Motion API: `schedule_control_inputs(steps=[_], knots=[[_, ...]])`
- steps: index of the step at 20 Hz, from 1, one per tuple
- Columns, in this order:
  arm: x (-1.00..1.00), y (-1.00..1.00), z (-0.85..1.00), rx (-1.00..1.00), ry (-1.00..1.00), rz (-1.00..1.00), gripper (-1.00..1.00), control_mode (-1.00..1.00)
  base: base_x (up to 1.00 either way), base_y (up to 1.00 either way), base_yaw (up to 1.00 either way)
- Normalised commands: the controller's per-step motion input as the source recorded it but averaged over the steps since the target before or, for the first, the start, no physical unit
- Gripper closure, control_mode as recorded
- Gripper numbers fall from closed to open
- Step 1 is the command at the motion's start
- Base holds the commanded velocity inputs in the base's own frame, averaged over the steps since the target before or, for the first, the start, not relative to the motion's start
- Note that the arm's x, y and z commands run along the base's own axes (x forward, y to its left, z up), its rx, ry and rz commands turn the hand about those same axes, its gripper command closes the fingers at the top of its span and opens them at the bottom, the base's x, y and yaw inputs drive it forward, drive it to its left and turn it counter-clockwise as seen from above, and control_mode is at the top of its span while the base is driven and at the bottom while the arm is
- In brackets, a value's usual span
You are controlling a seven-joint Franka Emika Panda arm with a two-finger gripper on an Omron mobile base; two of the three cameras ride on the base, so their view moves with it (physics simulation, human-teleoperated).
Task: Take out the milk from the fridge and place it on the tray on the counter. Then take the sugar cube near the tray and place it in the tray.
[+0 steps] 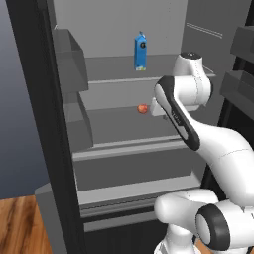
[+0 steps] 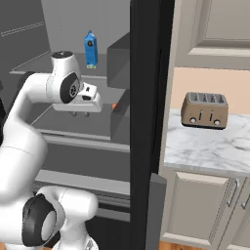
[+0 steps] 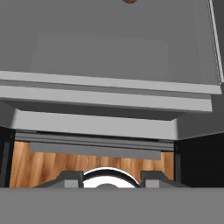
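milk (image 1: 141, 51) — upright on the upper fridge (image 1: 124, 30) shelf, long axis vertical, gable up, dark mark facing out | above and beyond the gripper (image 2: 81, 114) | gripper points down over the middle shelf — holds nothing, jaw gap unclear | red-orange ball (image 1: 143, 108) just beyond it

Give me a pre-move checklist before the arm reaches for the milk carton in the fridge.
1. Fridge open: ok, shelves exposed.
2. Milk upright and reachable: ok, it stands alone on the upper shelf, towards the back.
3. Gripper free of load: ok, nothing sits between its fingers, which point down over the middle shelf.
4. Gripper level with the carton: not ok, it hangs below the upper shelf.
5. Red-orange ball out of the way: ok, it lies on the middle shelf, a level below the carton.
6. Jaw opening wide enough for the carton: cannot tell.
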Motion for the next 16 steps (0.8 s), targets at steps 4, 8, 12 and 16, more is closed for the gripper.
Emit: schedule_control_inputs(steps=[4,8,12,16], knots=[[-0.33,0.00,0.00,0.00,-0.09,0.00,-1.00,-1.00,0.00,0.00,0.00],[-0.55,0.05,0.23,0.08,-0.41,0.03,-1.00,-1.00,0.00,0.00,0.00],[-0.40,0.06,0.66,0.05,-0.40,0.00,-1.00,-1.00,0.00,0.00,0.00],[-0.16,0.24,0.77,-0.04,-0.39,0.00,-1.00,-1.00,0.00,0.00,0.00]])
